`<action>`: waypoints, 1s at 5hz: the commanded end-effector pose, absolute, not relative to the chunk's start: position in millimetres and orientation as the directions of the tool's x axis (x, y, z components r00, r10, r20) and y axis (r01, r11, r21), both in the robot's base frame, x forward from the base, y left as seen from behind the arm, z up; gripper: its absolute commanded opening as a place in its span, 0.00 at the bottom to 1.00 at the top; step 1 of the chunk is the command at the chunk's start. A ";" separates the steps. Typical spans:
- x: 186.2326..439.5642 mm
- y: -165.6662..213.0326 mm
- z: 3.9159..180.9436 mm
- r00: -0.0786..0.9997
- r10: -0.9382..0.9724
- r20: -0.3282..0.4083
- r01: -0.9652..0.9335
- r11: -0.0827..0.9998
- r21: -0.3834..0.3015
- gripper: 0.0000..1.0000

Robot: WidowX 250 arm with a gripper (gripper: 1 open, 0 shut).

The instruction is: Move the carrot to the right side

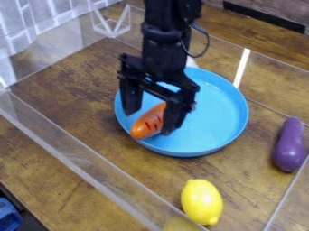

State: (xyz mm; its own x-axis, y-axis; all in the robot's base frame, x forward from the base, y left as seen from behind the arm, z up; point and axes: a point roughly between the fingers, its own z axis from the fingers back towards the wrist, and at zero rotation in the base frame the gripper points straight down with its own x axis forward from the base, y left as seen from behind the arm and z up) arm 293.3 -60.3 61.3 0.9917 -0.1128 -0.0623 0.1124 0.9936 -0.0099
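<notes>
The orange carrot (147, 123) lies on the blue plate (223, 117) toward its left side, partly hidden by the arm. My black gripper (154, 106) points straight down over the carrot, open, with one finger (126, 97) to the carrot's left and the other finger (180, 113) to its right. The carrot sits between the fingers; I cannot tell whether they touch it.
A yellow lemon (201, 200) lies on the wooden table near the front. A purple eggplant (288, 143) rests at the right edge. Clear plastic walls (72, 153) fence the work area along the front left and the back.
</notes>
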 end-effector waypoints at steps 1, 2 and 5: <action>305.7 -65.4 67.6 0.996 -0.087 -0.009 0.087 0.996 -0.003 1.00; 313.1 -71.0 71.1 0.992 -0.125 0.008 0.125 0.992 0.000 1.00; 330.2 -75.2 66.6 0.976 -0.214 0.046 0.213 0.977 0.010 1.00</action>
State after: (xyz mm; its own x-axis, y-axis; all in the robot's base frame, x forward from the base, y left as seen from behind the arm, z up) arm 321.9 -80.1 53.5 0.9735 -0.2288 -0.0029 0.2288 0.9734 0.0067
